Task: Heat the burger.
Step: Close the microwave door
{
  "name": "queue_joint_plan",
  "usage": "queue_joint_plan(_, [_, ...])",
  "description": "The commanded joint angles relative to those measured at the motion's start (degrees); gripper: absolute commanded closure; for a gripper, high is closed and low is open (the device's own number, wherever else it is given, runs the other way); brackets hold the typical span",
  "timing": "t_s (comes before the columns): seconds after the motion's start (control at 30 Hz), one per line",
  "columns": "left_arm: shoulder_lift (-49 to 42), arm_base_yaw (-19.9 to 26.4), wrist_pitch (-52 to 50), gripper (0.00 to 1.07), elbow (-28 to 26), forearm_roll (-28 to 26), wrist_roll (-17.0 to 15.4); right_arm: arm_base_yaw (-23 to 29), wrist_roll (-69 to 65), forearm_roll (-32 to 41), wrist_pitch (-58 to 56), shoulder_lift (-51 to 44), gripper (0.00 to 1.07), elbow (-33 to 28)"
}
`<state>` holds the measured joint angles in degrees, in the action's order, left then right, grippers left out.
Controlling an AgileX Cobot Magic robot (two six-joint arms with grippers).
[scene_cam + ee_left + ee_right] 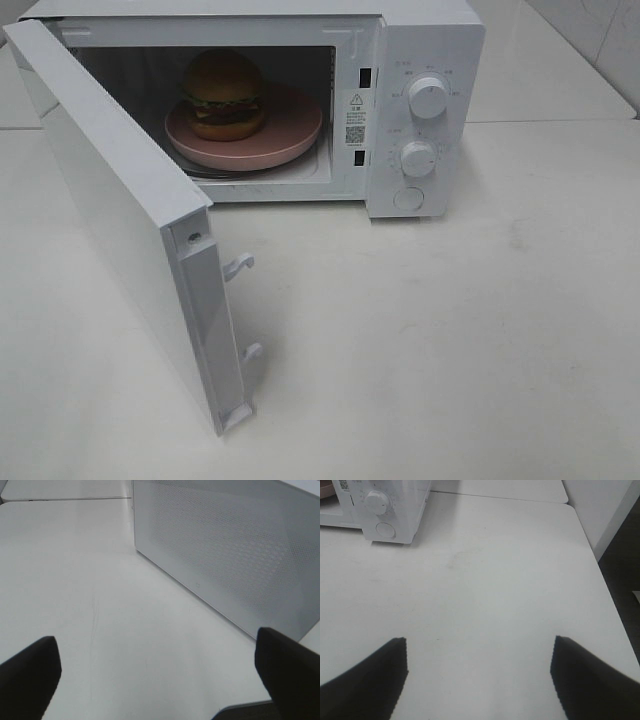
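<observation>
The burger (223, 93), with a golden-brown bun, lettuce and a dark patty, sits on a round pink plate (290, 135) inside the white microwave (425, 40). The microwave door (120, 200) stands wide open toward the front left. Neither gripper shows in the exterior high view. My left gripper (157, 672) is open and empty over the table, next to the outer face of the door (235, 550). My right gripper (479, 677) is open and empty over the table, well short of the microwave's control panel (382, 510).
The control panel carries two round knobs (428, 97) (418, 158) and a round button (408, 198). Two latch hooks (240, 265) stick out of the open door's edge. The white table (450, 340) ends at an edge on the right in the right wrist view (607, 595).
</observation>
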<state>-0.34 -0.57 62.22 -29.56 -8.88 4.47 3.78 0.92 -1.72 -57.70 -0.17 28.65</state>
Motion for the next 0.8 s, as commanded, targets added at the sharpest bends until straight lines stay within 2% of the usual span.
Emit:
queue_joint_plan(0.03, [-0.2, -0.3, -1.4, 0.09, -0.5, -0.7, -0.5, -0.3, 0.6, -0.2, 0.9, -1.9, 0.31, -0.1])
queue_joint_plan(0.2, [1.2, -0.3, -4.9, 0.09, -2.1, -0.6, -0.5, -0.3, 0.6, -0.2, 0.9, -1.9, 0.31, -0.1])
queue_joint_plan(0.4, [8.3, -0.3, -10.0, 0.16, -2.1, -1.1, -0.3, -0.3, 0.6, -0.2, 0.9, -1.9, 0.31, -0.1])
queue_joint_plan(0.43, [10.8, -0.3, -11.7, 0.22, -2.1, -1.4, -0.3, -0.3, 0.6, -0.2, 0.9, -1.9, 0.31, -0.1])
queue_joint_plan(0.5, [12.2, -0.3, -12.5, 0.25, -2.1, -1.7, -0.3, -0.3, 0.6, -0.2, 0.9, -1.9, 0.31, -0.1])
queue_joint_plan(0.53, [15.0, -0.3, -15.1, 0.33, -2.1, -1.9, -0.3, -0.3, 0.6, -0.2, 0.9, -1.9, 0.31, -0.1])
queue_joint_plan(0.6, [16.2, -0.3, -16.0, 0.37, -2.1, -1.9, -0.3, -0.3, 0.6, -0.2, 0.9, -1.9, 0.31, -0.1])
queue_joint_plan(0.63, [18.7, -0.3, -18.2, 0.46, -2.1, -1.9, -0.3, -0.3, 0.5, -0.2, 0.9, -1.9, 0.31, -0.1])
queue_joint_plan(0.67, [18.7, -0.3, -18.2, 0.46, -2.1, -1.9, -0.3, -0.3, 0.5, -0.2, 0.9, -1.9, 0.31, -0.1])
queue_joint_plan(0.7, [21.4, -0.3, -20.0, 0.53, -2.1, -1.9, -0.3, -0.3, 0.5, -0.2, 0.9, -1.9, 0.31, -0.1])
queue_joint_plan(0.77, [22.9, -0.3, -20.8, 0.57, -2.1, -1.9, -0.3, -0.3, 0.5, -0.2, 0.9, -1.9, 0.31, -0.1])
queue_joint_plan(0.8, [26.0, -0.3, -22.3, 0.63, -2.1, -1.9, -0.3, -0.3, 0.5, -0.2, 0.9, -1.9, 0.31, -0.1])
